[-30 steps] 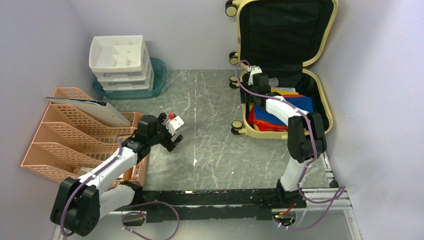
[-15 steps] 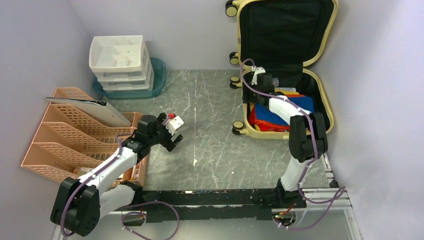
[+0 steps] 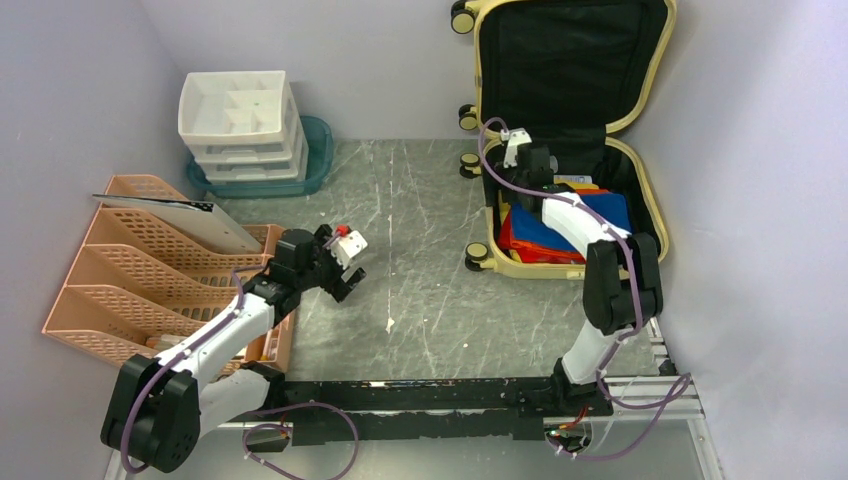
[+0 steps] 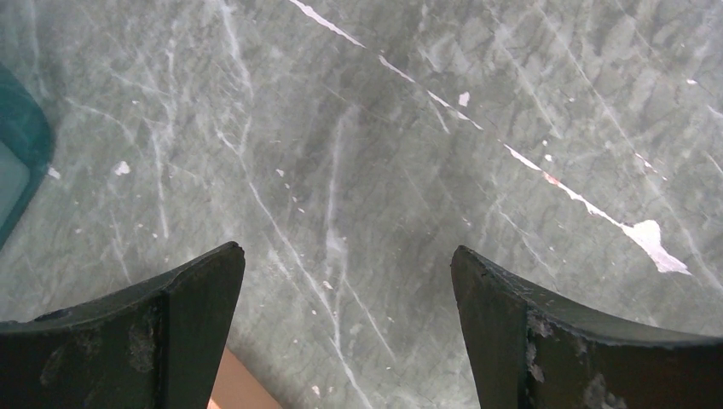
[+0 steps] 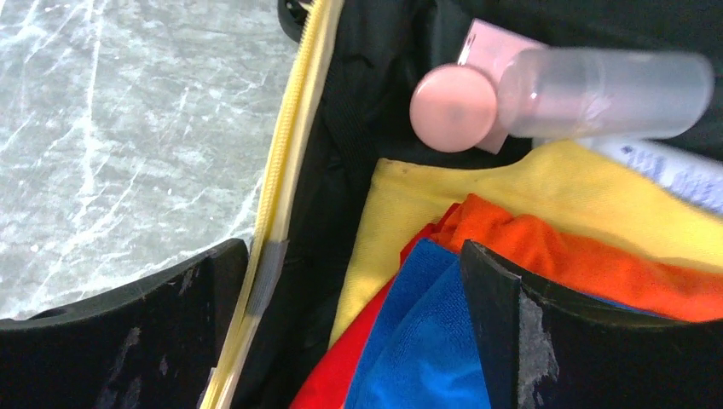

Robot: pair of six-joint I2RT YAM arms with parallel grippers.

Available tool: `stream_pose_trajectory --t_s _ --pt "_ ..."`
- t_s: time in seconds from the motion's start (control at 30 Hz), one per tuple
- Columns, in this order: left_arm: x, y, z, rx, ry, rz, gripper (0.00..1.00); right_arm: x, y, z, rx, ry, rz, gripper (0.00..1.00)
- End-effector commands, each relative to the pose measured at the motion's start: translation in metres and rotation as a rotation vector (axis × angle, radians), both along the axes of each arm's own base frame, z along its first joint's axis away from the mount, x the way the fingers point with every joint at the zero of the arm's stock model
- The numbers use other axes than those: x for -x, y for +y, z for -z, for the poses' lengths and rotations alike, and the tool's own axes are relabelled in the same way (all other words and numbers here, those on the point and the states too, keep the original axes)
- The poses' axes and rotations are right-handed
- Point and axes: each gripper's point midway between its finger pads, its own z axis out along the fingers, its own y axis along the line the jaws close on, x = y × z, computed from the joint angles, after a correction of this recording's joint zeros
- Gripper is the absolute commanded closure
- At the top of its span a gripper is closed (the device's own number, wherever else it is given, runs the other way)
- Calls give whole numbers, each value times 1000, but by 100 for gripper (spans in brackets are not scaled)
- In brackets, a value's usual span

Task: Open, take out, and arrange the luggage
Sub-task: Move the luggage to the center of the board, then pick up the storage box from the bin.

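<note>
The pale yellow luggage lies open at the far right, its black-lined lid leaning on the back wall. Inside are folded blue, red, orange and yellow cloths and a clear bottle with a pink cap. My right gripper is open and empty above the case's left rear corner; in the right wrist view its jaws straddle the yellow rim and the cloth edges. My left gripper is open and empty over bare marble, also shown in the left wrist view.
A white drawer unit stands on a teal tray at the back left. An orange mesh file rack holding a grey sheet fills the left side. Walls close in on the left, back and right.
My right gripper has risen a little over the open luggage. The left arm has not moved.
</note>
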Motion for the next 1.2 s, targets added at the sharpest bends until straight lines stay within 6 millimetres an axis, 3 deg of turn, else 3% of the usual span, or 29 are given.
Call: stream_pose_trajectory --t_s 0.0,0.13,0.23,0.27,0.3,0.5,0.53,0.63,0.83,1.0,1.1,1.17 --pt "-28 3 -53 11 -141 -55 4 -2 -5 -91 131 -223 -35 0" --pt "-54 15 -103 -44 -245 -130 4 17 19 -124 123 -207 -218 0" --pt "-78 25 -150 -62 -336 -221 4 46 38 -138 106 -167 -407 0" --pt "-87 29 -175 -62 -372 -258 4 58 42 -142 95 -153 -449 0" --pt "-95 33 -181 -78 -374 -294 4 68 46 -146 85 -155 -480 0" --pt "-152 65 -244 -149 -452 -570 3 122 64 -146 -8 -180 -624 0" --pt "-161 70 -241 -162 -431 -602 3 128 66 -146 -18 -188 -641 0" --pt "-194 86 -258 -119 -388 -685 3 139 69 -146 -28 -232 -669 0" --pt "-247 119 -267 -78 -347 -792 3 135 68 -134 -34 -271 -644 0" --pt "-272 177 -271 0 -304 -917 3 132 69 -121 -46 -262 -631 0" --pt "-276 194 -267 42 -314 -929 3 134 73 -117 -74 -249 -641 0" --pt "-276 217 -264 65 -319 -956 3 133 75 -114 -84 -242 -642 0"
